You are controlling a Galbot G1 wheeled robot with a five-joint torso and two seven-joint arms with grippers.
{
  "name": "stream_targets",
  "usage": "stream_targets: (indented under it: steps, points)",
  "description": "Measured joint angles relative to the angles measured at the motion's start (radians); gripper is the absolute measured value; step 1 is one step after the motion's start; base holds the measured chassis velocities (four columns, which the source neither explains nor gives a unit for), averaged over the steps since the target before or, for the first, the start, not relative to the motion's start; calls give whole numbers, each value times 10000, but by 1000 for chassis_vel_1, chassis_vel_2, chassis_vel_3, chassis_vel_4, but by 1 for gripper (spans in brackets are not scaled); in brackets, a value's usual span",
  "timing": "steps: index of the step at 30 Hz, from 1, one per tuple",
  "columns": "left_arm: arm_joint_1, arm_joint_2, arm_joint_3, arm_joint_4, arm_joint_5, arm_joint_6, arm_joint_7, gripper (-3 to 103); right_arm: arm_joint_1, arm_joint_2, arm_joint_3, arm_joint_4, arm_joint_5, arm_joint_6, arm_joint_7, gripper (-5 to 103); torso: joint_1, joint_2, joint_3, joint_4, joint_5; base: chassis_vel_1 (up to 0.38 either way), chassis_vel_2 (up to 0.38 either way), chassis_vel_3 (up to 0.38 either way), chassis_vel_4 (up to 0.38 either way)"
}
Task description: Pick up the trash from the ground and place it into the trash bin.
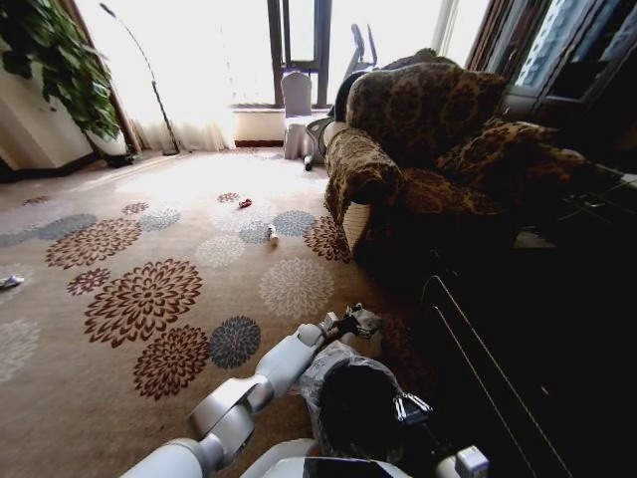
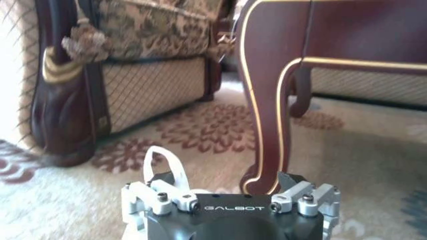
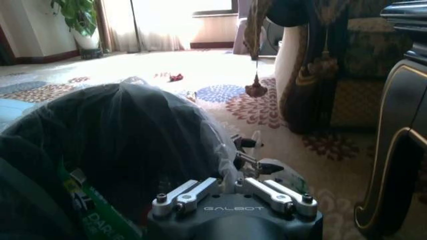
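Note:
The trash bin (image 1: 348,393), black with a crinkled plastic liner, hangs low in front of me, and my right gripper (image 1: 406,406) is shut on its rim. In the right wrist view the trash bin (image 3: 113,145) is close up, the right gripper (image 3: 233,184) clamps its edge, and a green-labelled piece of trash (image 3: 90,217) lies inside. My left gripper (image 1: 353,322) hovers just beyond the bin, open, with its fingers (image 2: 163,179) spread over the carpet. On the floor farther off lie a red scrap (image 1: 244,203) and a small white piece (image 1: 272,235).
A patterned sofa (image 1: 418,139) stands ahead on the right, with a dark wooden cabinet (image 1: 528,329) and its curved leg (image 2: 267,125) close to the left gripper. A potted plant (image 1: 60,60) and floor lamp stand at the back left. A pale item (image 1: 10,282) lies at the left edge.

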Motion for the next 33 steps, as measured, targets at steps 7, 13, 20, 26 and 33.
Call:
stream_targets:
  steps: [7, 13, 20, 26, 33]
  points:
    - [-122, -23, -129, 280, 17, 247, -575, 78, -96, 2, 40, 3, -32, 30, 0, 2, 0, 0, 0, 3, 2, 0, 0, 0, 0]
    - [-112, -27, -165, 330, -99, 298, -679, 66, -65, -13, 51, 2, -33, 41, 0, 2, 0, 0, 0, 1, 2, 0, 0, 0, 0]
    - [-45, -27, -229, 410, -325, 260, -754, 46, -57, -9, 43, -38, -31, 89, -2, 2, 0, 2, 0, 2, 2, 0, 0, 0, 0]
    - [-19, -26, -236, 414, -369, 169, -782, 30, -81, 10, 19, -43, -52, 111, -11, 2, 0, 2, 0, 2, 2, 0, 0, 0, 0]
    - [-38, -24, -246, 465, -431, 124, -833, 11, -142, 25, 27, -43, -90, 161, -22, 2, 0, 2, 0, 2, 1, 0, 0, 0, 0]
